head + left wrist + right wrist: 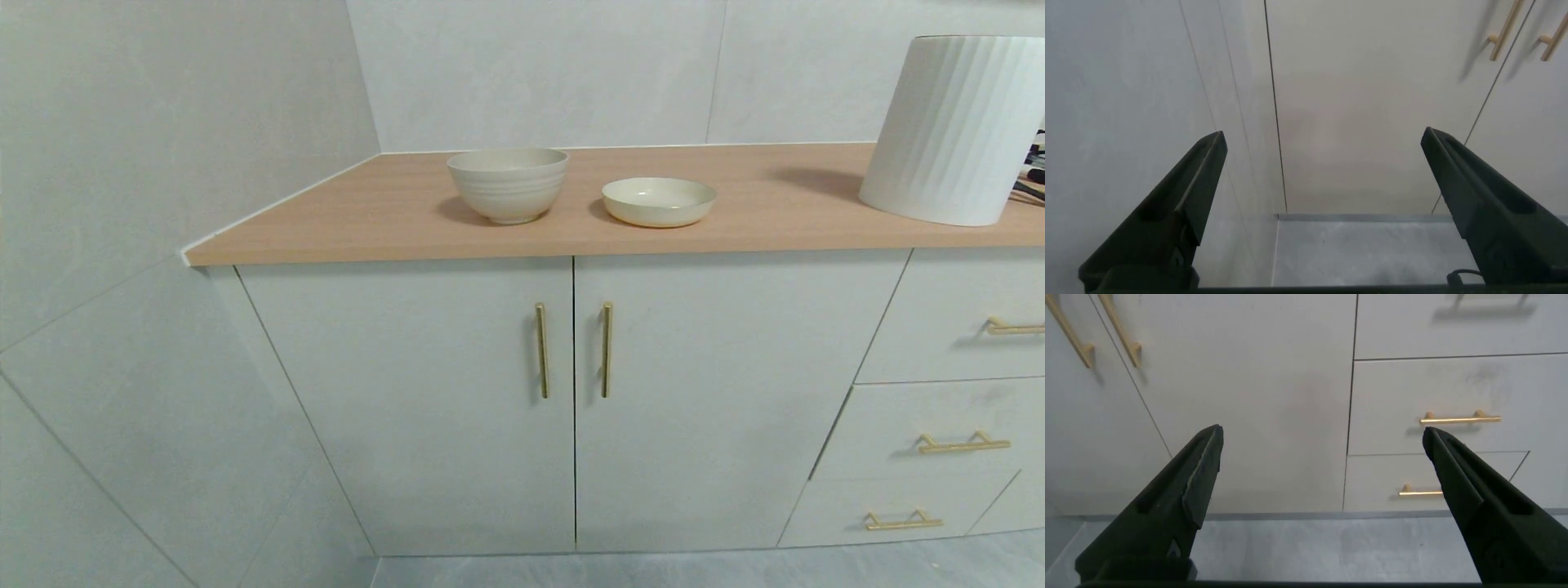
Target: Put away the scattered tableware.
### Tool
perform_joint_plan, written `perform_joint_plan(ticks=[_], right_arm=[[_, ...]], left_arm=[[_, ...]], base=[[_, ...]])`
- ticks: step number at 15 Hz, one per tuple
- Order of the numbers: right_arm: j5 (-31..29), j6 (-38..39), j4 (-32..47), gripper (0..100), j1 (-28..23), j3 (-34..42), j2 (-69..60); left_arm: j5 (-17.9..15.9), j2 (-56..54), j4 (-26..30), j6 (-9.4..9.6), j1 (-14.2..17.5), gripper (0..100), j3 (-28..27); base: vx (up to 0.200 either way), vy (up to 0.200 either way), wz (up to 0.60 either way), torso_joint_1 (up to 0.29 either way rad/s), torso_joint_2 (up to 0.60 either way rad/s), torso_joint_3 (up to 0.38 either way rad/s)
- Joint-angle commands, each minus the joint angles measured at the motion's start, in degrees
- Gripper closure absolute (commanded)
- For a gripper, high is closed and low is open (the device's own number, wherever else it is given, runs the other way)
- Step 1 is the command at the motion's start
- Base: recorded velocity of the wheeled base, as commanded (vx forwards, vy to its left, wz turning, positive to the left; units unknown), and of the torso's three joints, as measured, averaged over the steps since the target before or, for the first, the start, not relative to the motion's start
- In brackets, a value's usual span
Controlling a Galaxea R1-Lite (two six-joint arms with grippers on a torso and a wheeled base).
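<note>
Left gripper (pixel 1323 204): fingers spread wide, nothing between them, facing the cabinet's left door (pixel 1372 106) low down near the grey floor (pixel 1355 245). Right gripper (pixel 1323 494): also spread and empty, facing the seam between the right door (pixel 1249 392) and the drawer stack (pixel 1437 400).

Head view: the deep ribbed bowl (pixel 508 184) is upright on the wooden countertop (pixel 367 220), upper centre of frame. The shallow cream dish (pixel 659 201) is just right of it, near but not touching. Both doors are closed, with the gold bar handles (pixel 541 349) side by side at frame centre. A tall white ribbed container (pixel 959 126) stands at upper right, well apart from the dish.
</note>
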Motion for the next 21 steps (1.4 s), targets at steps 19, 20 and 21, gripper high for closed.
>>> perform_joint_plan(ticks=[19,20,21], right_arm=[[33.68,4.91,-12.46,0,19.87,-29.62,61.35],[33.68,5.97,-15.01,0,20.93,-29.97,64.60],[33.68,7.02,-21.16,0,22.33,-31.11,72.33]], left_arm=[[0.02,0.09,0.06,-0.02,0.02,0,0.01],[0.02,0.09,0.06,-0.02,0.02,0,0.01],[0.02,0.09,-0.02,-0.02,0.02,0,0.01]], base=[[0.000,0.000,0.00,0.000,0.00,0.000],[0.000,0.000,0.00,0.000,0.00,0.000],[0.000,0.000,0.00,0.000,0.00,0.000]])
